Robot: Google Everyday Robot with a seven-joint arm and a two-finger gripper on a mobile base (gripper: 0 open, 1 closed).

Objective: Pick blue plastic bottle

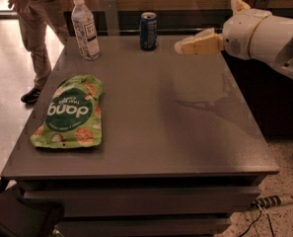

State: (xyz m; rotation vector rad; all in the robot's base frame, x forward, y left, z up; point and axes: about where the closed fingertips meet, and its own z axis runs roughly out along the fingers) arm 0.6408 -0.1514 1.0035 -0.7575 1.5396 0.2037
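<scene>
A dark grey desk (185,132) fills most of the frame, seen from above and in front. The bottle (85,29) stands upright at the upper left, near the desk's far left corner: tall, clear plastic, with a white screw cap and a pale label with dark print. It looks light and fairly stiff, though its thin, smooth walls would probably give under a hard squeeze and could slip. Being tall and narrow, it would likely tip if nudged near the cap. The labelled middle of the body seems the best place to take hold, with a level approach from the side. A short dark blue can (148,30) stands at the upper centre, well apart from the bottle. A flat green snack bag (72,113) lies at the centre left, nearer the front edge. The robot's white arm (269,36) reaches in from the upper right, and its pale yellow gripper (181,45) hovers above the desk just right of the can, pointing left, well apart from the bottle. It holds nothing, and it is fully open. The desk top is smooth, matte and level. Behind it runs a wood-panelled wall. A person (35,28) stands on the pale floor at the upper left, just beyond the desk, and a cable (272,201) lies on speckled floor at the lower right.
</scene>
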